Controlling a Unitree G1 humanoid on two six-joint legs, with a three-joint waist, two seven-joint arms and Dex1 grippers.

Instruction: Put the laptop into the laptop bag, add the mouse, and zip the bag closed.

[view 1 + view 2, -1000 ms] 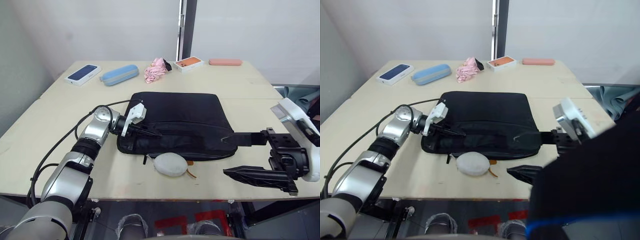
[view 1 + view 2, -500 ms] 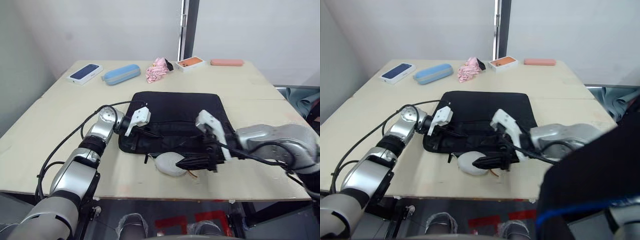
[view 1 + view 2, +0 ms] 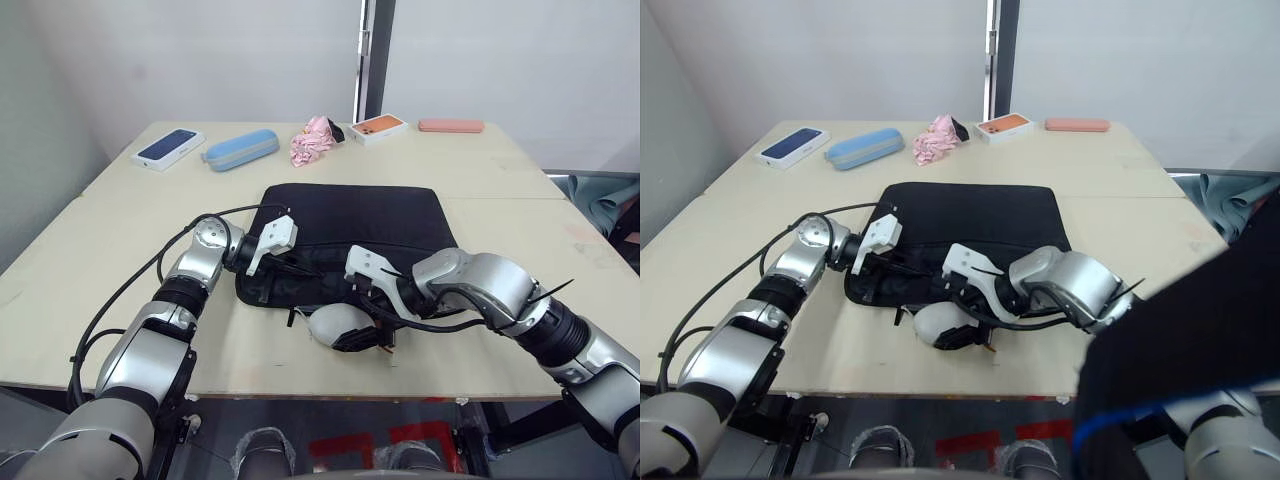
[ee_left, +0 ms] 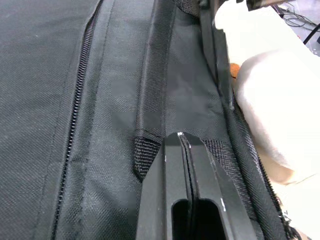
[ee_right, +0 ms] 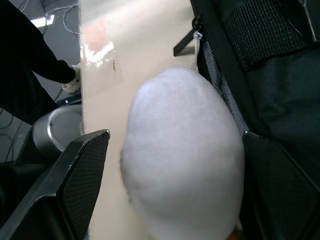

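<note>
The black laptop bag (image 3: 360, 225) lies flat in the middle of the table, its zipper edge toward me. My left gripper (image 3: 292, 268) is shut, its tips (image 4: 181, 135) resting on the bag's fabric beside a handle strap (image 4: 150, 150). My right gripper (image 3: 366, 322) is open, with one finger (image 5: 85, 170) on each side of a puffy white lump (image 3: 335, 324) with orange bits, which lies against the bag's front edge. That lump (image 5: 182, 165) does not match the mouse. The laptop and the mouse are out of view.
Along the table's far edge lie a blue phone box (image 3: 166, 148), a blue case (image 3: 240, 150), a pink cloth (image 3: 312, 140), an orange phone box (image 3: 378, 126) and a pink case (image 3: 450, 125). A person's dark sleeve (image 3: 1200, 380) stands at the right.
My right arm has swung in from the table's right edge and its open fingers now straddle the white lump. The left gripper has stayed on the bag.
</note>
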